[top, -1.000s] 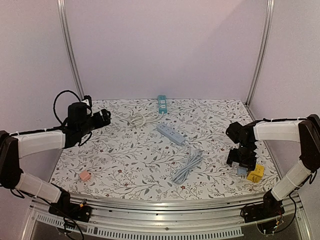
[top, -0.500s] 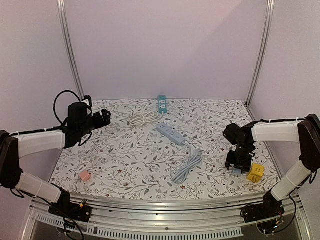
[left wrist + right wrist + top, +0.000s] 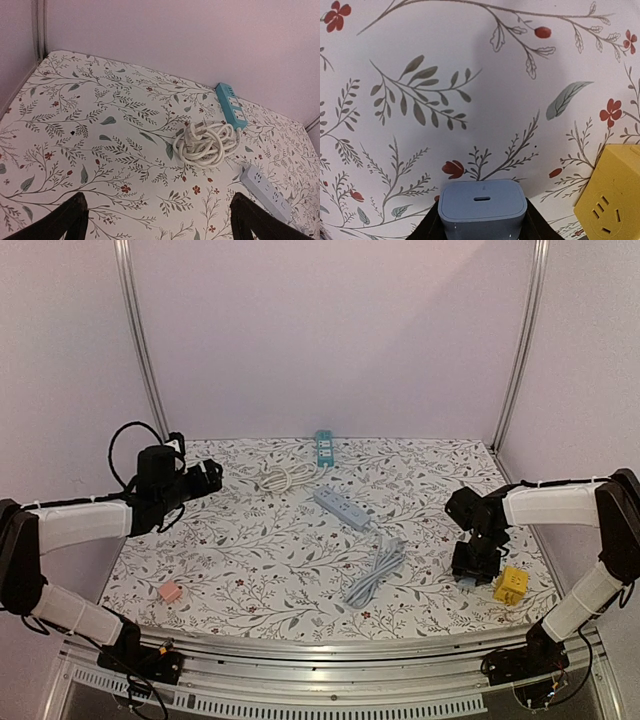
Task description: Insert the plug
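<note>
Blue plug [image 3: 482, 207] in right jaws — plain only from wrist.

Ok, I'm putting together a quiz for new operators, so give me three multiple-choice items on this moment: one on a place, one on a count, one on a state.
1. Where does the yellow cube socket sit?
A) by the back wall
B) at the left front corner
C) beside the right gripper

2. How many long power strips are in view?
A) one
B) two
C) four

3. What is the right gripper's state?
A) shut on the blue-grey adapter
B) open and empty
C) shut on a white cable

Answers:
1 C: the top view shows it just right of that gripper.
2 B: only the teal strip and the grey-blue strip.
3 A: the right wrist view shows the adapter gripped between its jaws.
</note>
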`<state>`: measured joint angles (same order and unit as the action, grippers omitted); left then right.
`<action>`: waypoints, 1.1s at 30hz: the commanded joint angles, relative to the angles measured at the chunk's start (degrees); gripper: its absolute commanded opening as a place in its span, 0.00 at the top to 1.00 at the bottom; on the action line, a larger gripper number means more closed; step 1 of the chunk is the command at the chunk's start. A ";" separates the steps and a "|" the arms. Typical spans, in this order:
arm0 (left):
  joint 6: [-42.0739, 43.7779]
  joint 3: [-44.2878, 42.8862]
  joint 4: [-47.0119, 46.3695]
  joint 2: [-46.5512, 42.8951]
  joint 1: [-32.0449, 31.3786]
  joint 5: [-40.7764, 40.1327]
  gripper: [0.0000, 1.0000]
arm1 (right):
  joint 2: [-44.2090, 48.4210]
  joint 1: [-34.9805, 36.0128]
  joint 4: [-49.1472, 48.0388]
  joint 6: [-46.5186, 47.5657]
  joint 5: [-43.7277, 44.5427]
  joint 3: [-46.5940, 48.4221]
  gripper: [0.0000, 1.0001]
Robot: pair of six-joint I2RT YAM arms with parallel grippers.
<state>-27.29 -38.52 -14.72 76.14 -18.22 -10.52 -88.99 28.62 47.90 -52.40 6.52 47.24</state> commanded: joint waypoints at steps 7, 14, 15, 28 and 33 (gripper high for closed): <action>-0.40 -1.99 0.39 3.07 0.06 2.10 0.01 | -3.28 1.83 -8.27 6.05 1.15 8.98 0.75; -0.31 -2.08 0.92 2.88 0.06 2.03 0.01 | -13.23 3.17 -9.51 10.17 0.11 18.03 0.74; -0.35 -2.08 0.84 3.00 0.03 2.00 0.01 | -15.30 3.13 -9.16 10.64 0.72 18.96 0.74; 0.00 -2.43 0.92 3.58 0.10 1.34 0.01 | -23.39 3.13 -7.47 10.97 1.39 24.91 0.49; -0.04 -2.43 1.00 3.50 0.07 1.38 0.01 | -21.44 3.43 -6.01 9.55 2.16 24.50 0.39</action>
<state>-27.64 -39.83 -14.66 79.22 -18.22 -9.21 -110.83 31.51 39.83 -41.87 7.79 72.12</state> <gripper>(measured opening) 0.989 0.590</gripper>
